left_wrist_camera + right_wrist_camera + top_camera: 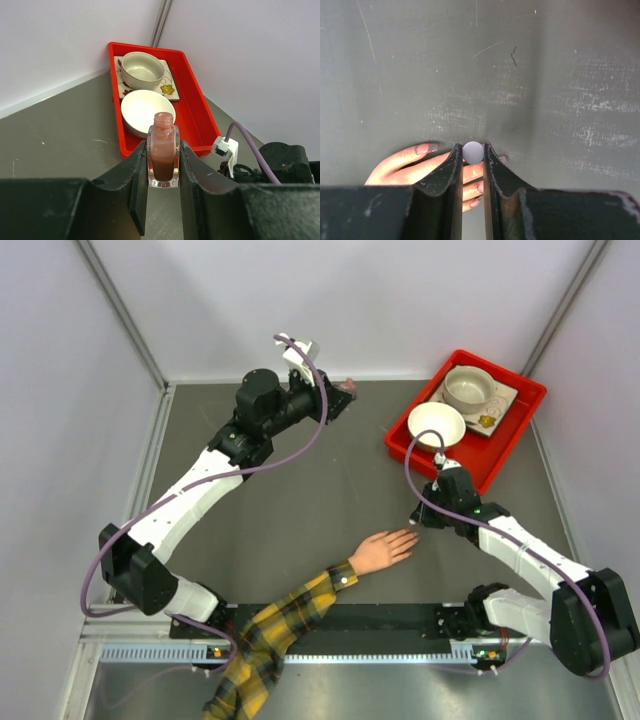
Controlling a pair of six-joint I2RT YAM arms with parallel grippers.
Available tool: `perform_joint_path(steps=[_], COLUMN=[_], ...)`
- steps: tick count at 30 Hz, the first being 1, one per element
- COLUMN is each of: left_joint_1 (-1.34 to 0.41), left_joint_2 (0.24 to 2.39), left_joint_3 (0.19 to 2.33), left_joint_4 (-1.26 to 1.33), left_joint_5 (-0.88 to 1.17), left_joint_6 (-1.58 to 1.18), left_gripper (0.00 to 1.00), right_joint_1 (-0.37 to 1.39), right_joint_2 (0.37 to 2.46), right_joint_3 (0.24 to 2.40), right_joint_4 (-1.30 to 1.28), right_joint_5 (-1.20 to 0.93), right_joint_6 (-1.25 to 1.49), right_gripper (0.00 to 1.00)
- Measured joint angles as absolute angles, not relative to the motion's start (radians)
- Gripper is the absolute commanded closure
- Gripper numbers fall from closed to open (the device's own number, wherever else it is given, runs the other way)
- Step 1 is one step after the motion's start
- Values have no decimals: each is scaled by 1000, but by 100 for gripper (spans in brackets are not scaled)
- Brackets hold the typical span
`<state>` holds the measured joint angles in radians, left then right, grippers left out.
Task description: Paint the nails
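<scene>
Near the middle of the dark grey table [300, 490], a pale mannequin hand [385, 550] is laid palm down, with a yellow-and-dark plaid sleeve [290, 620] trailing toward the near edge. The nails [426, 148] are seen at the fingertips in the right wrist view and look pinkish; the fingers are pointed toward the right side of the table.

The right gripper [421, 516] is held just over those fingertips, its jaws closed on a small white knob [473, 152]. What hangs below the knob is hidden by the jaws, and whether a nail is touched cannot be told.

The left gripper [163, 160] is held at the far side of the table, well apart from the hand. Its jaws are clamped on a small uncapped bottle [163, 132] of reddish-brown polish, kept upright between them.

At the far right corner a red tray [395, 445] is set, in which a white bowl [437, 425] and a cup [468, 388] on a flowered saucer [497, 410] are kept.
</scene>
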<state>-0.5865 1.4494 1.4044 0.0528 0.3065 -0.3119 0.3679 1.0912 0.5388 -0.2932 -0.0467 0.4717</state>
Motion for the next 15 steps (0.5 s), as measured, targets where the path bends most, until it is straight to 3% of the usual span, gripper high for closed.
perform_joint_path(steps=[15], left_joint_1=[-587], left_joint_2=[1450], left_joint_3=[1406], left_joint_4=[53], left_joint_5=[310], left_joint_6=[-313], left_gripper=[100], right_joint_1=[356], right_joint_2=[1093], right_joint_3=[539], right_joint_4=[-300], right_joint_5=[-52], right_joint_6=[471], right_gripper=[100])
